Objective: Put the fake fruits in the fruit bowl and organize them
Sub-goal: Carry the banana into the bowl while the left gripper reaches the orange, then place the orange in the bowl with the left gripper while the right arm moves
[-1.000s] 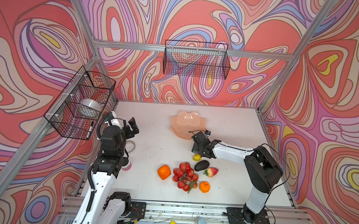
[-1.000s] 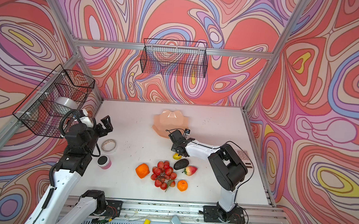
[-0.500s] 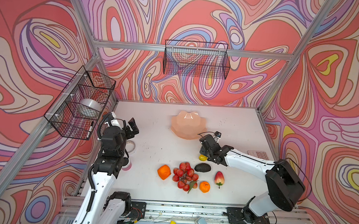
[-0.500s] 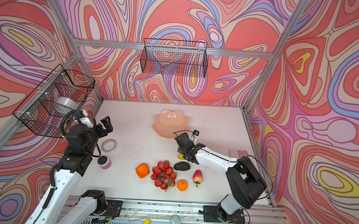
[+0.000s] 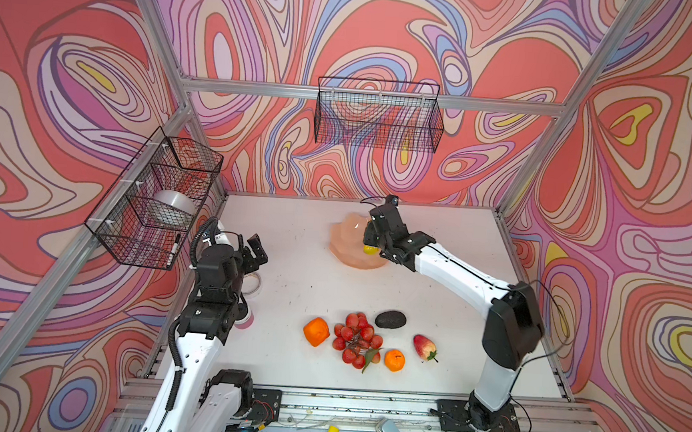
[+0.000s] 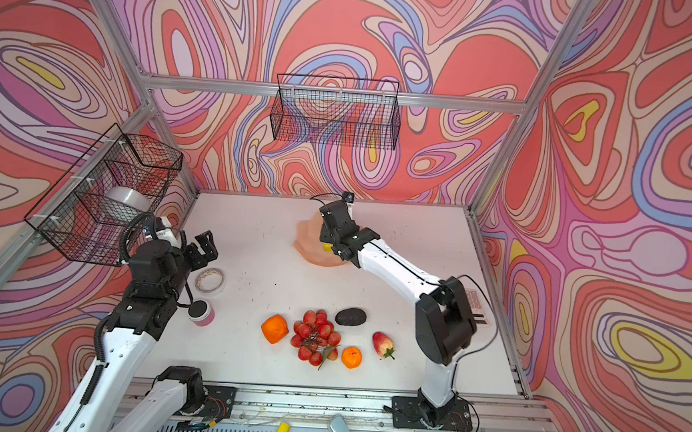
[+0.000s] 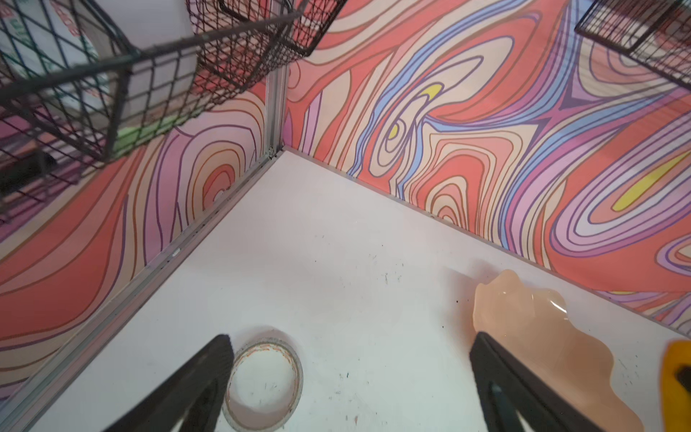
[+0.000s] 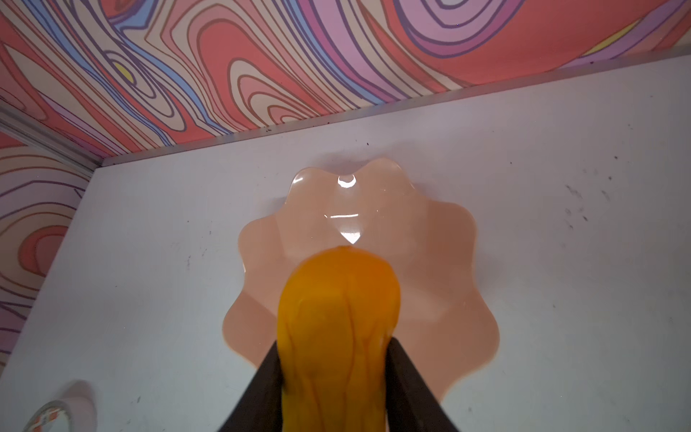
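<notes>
Bright, even light, soft shadows, glints on the fruit bowl [image 8: 448,243] (wrist-view edges blurred).

No readable text; lettering on the white container [image 7: 149,22] is too blurred

In both top views the right pincer [image 5: 369,247] and its arm cover part of the fruit bowl [image 5: 344,242]. There only a small part of the yellow-orange gourd [image 5: 370,250] shows between the jaws. In the right wrist view the gourd's gripped end and the fingers [image 8: 409,389] run off the picture's edge. In a top view the left arm hides a smaller part of the roll of tape [image 5: 256,282]. In the left wrist view the left pincer [image 7: 351,336] is cut off, and one finger [image 7: 523,392] covers part of the bowl.
</notes>
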`<state>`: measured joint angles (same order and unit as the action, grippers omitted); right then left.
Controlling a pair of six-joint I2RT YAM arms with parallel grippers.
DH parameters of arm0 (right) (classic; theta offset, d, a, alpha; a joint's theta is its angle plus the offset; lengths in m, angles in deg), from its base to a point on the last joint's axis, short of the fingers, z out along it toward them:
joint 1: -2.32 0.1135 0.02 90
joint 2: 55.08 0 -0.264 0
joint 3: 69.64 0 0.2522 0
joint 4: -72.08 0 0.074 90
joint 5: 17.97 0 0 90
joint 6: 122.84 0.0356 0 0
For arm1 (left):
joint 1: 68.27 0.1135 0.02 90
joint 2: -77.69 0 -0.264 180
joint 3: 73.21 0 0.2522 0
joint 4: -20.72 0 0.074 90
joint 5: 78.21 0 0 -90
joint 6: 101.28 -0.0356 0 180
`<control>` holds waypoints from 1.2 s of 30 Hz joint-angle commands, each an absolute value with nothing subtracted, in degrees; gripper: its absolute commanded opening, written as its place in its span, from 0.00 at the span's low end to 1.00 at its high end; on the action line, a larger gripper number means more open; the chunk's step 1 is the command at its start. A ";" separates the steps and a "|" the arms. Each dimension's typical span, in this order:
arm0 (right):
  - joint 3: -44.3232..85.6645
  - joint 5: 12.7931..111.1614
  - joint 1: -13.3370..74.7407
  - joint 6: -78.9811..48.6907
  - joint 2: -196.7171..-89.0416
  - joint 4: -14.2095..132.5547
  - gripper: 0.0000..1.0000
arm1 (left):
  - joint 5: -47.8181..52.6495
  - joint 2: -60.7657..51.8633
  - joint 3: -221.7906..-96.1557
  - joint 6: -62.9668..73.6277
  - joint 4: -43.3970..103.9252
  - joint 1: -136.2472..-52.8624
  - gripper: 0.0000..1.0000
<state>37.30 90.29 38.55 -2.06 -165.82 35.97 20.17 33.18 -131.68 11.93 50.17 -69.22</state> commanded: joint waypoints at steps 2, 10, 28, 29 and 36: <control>46.31 84.58 35.10 -9.97 -176.71 32.87 0.36 | 6.19 31.67 -136.06 10.77 65.31 -68.88 0.99; 59.61 82.91 32.03 -14.32 -189.86 27.44 0.38 | -9.07 31.50 -132.49 16.27 74.51 -69.20 0.92; 65.30 73.86 28.15 -11.47 -194.33 25.68 0.68 | -0.19 29.53 -123.16 29.93 71.25 -93.68 0.91; 64.52 73.42 27.71 -11.07 -192.35 26.23 0.70 | 0.55 28.85 -123.19 30.14 71.17 -94.96 0.91; 45.50 75.70 27.19 -11.18 -167.84 40.05 0.80 | 2.09 23.66 -121.81 31.12 67.64 -99.53 0.93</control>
